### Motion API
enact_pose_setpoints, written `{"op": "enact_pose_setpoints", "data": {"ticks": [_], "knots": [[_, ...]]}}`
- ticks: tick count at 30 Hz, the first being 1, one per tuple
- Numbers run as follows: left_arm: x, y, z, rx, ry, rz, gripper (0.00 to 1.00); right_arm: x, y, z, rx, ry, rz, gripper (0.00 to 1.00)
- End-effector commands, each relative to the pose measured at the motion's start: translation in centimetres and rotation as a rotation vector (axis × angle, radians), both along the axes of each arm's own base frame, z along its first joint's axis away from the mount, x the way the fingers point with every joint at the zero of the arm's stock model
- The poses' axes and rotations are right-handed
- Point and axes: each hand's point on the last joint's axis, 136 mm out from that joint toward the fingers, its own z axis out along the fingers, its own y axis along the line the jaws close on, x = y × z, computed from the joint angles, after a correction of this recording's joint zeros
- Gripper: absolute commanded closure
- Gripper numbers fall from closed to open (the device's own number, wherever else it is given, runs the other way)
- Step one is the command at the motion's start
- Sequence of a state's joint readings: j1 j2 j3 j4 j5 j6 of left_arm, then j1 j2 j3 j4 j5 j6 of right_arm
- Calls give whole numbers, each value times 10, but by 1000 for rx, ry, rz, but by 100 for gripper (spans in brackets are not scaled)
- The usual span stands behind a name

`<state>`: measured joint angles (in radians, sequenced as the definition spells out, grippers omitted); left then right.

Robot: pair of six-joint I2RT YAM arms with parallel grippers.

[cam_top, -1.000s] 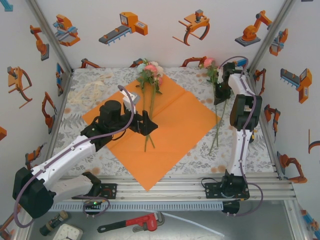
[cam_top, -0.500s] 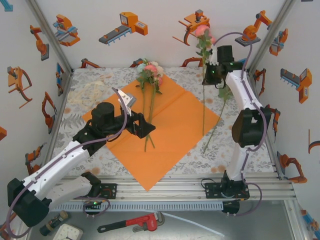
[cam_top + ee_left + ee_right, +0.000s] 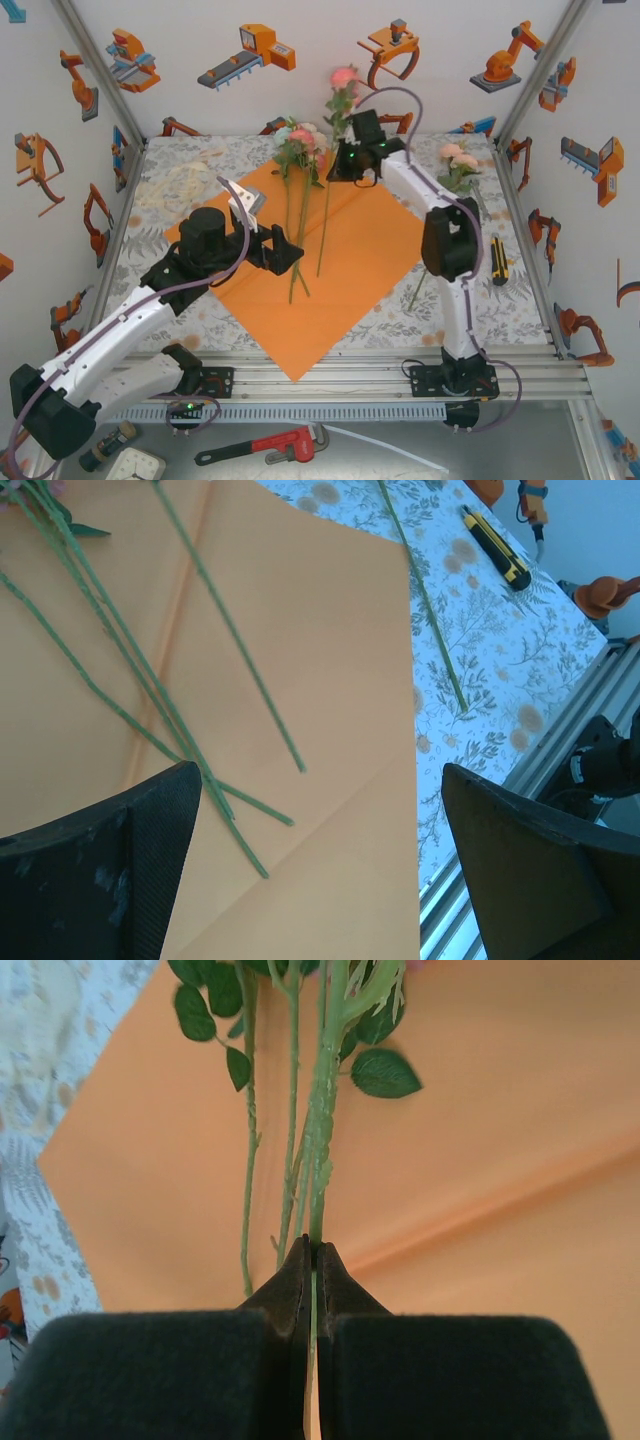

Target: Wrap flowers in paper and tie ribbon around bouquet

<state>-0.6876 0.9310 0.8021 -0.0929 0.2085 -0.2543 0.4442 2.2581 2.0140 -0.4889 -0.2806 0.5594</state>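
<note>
Two grippers over paper [image 3: 370, 250]. Far left, ribbon [image 3: 185, 185] heaped on cloth [image 3: 135, 245]. Next, left gripper [image 3: 292, 250] spread wide, empty, beside laid flowers [image 3: 300, 150]. Right gripper [image 3: 312, 1250] clamped on one stem [image 3: 318, 1160], upright, tail hanging just right of them, roughly parallel.

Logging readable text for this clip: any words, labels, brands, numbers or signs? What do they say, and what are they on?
No text can be read in any view.
Robot prints on the walls: small label patches, too small to read.
Dial face at the near left corner: markings too small to read.
Utility knife: no legible brand.
Pipe wrench: no legible lettering.
</note>
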Motion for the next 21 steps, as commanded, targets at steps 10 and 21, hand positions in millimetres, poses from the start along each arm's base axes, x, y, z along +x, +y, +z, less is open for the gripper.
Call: {"op": "enact_pose_setpoints", "data": {"ticks": [10, 21], "knots": [[2, -2, -6, -3, 26, 9, 3, -11, 30, -64, -20, 100, 8, 86], [6, -7, -6, -15, 36, 7, 3, -16, -4, -1, -74, -12, 2, 57]]}}
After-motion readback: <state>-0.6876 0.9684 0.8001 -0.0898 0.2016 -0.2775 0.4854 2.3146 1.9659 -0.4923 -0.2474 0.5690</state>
